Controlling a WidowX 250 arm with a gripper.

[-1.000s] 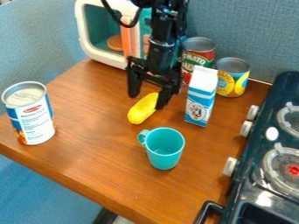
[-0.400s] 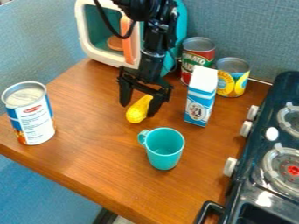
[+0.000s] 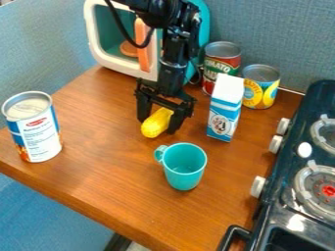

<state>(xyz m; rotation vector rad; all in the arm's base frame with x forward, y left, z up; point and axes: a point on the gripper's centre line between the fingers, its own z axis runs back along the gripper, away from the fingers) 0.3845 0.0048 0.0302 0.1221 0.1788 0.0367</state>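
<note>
1. So the black hand (image 3: 158,125) is down over the worktop (image 3: 101,152), just in front of the toy microwave (image 3: 138,72), and its fingers (image 3: 175,123) are set wide apart.
2. The yellow squash (image 3: 155,127) is lying on the worktop right between those fingers, one on each side of it. Can't really tell if either one is touching it.
3. Nearest neighbour toward the camera is a turquoise mug (image 3: 184,172), upright, handle pointing roughly back toward the squash.
4. Right of the hand in the view there's a blue and white carton (image 3: 224,115) standing up, with a red-labelled tomato can (image 3: 218,74) and a shorter yellow and blue can (image 3: 260,93) behind it.
5. Way over left, well apart from the rest, is a bigger white and blue can (image 3: 40,133).
6. Dark stove (image 3: 275,218) along the right side, pale knobs facing the worktop.
</note>
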